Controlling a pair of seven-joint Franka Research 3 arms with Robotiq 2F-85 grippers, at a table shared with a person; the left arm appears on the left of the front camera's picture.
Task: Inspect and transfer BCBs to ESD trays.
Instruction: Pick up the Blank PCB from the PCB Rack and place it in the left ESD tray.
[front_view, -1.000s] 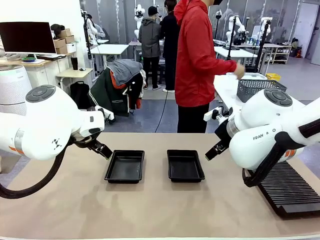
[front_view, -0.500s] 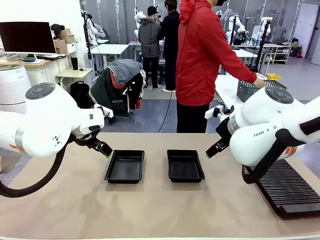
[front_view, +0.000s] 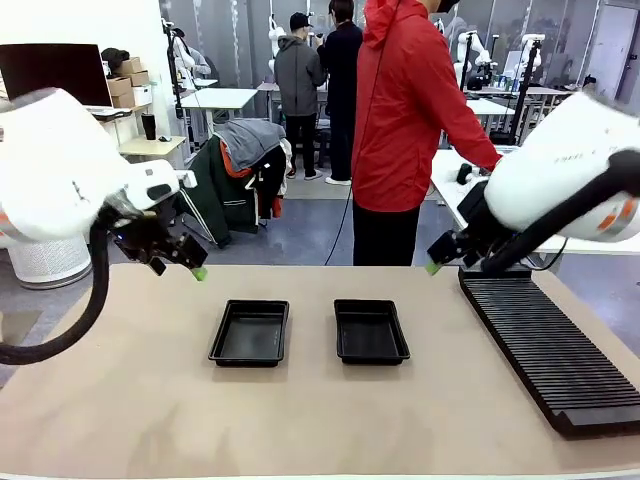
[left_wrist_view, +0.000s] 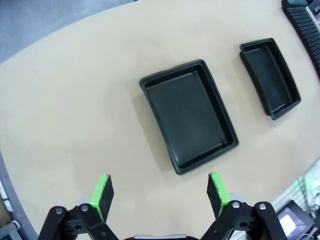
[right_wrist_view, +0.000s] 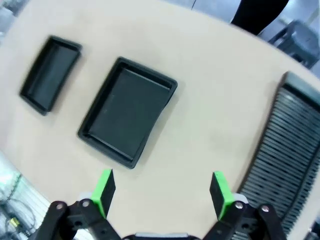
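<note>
Both arms have risen and drawn back toward the far corners of the table (front_view: 300, 420). The left gripper (left_wrist_view: 160, 192) and right gripper (right_wrist_view: 162, 192) hang with jaws apart, gripping nothing. The two ESD trays (front_view: 250, 335) sit mid-table, floors bare. Best to hold wide until a BCB comes, then pinch its edges. A ribbed rack (front_view: 540, 340) lines the right edge. A person in red (front_view: 400, 110) stands beyond the far edge.
</note>
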